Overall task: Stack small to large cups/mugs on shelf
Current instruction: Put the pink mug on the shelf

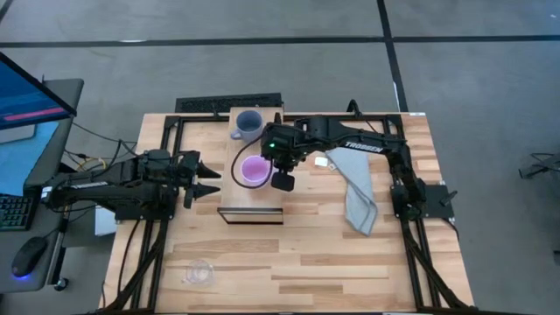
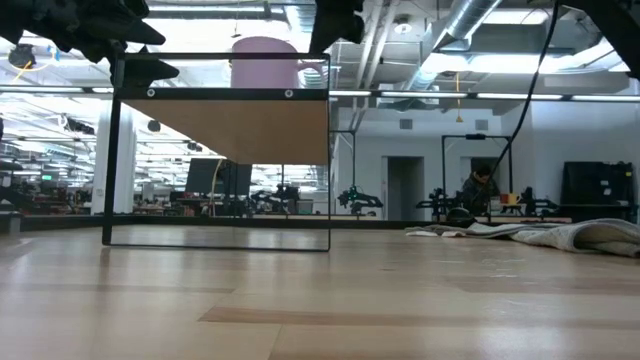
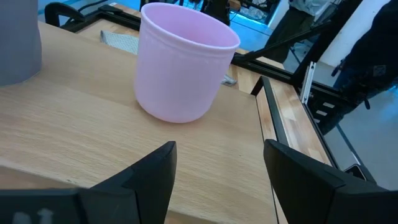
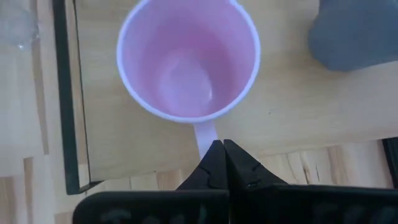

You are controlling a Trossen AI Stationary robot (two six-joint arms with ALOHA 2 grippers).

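The lilac mug point(image 1: 255, 170) stands upright on the light-wood shelf point(image 1: 254, 203), and the grey-blue mug point(image 1: 248, 122) stands on the shelf's far end. In the low view the lilac mug point(image 2: 262, 62) rests by its base on the shelf top. My right gripper point(image 1: 279, 171) is shut and hangs over the lilac mug's handle point(image 4: 206, 133). My left gripper point(image 1: 210, 179) is open, level, just left of the shelf and pointing at the lilac mug point(image 3: 183, 62). The clear cup point(image 1: 199, 273) sits on the table near its near-left corner. My right gripper point(image 4: 222, 148) points down from above with its shut tips over the outer end of the lilac mug's handle. The handle runs under one finger, not between the two. Whether the fingers touch it, I cannot tell.
A grey cloth point(image 1: 359, 199) lies on the table right of the shelf, under the right arm. The shelf stands raised on a thin black frame point(image 2: 118, 150). Bare tabletop point(image 1: 332, 262) spreads along the near side. A monitor, keyboard and mouse sit beyond the table's left edge.
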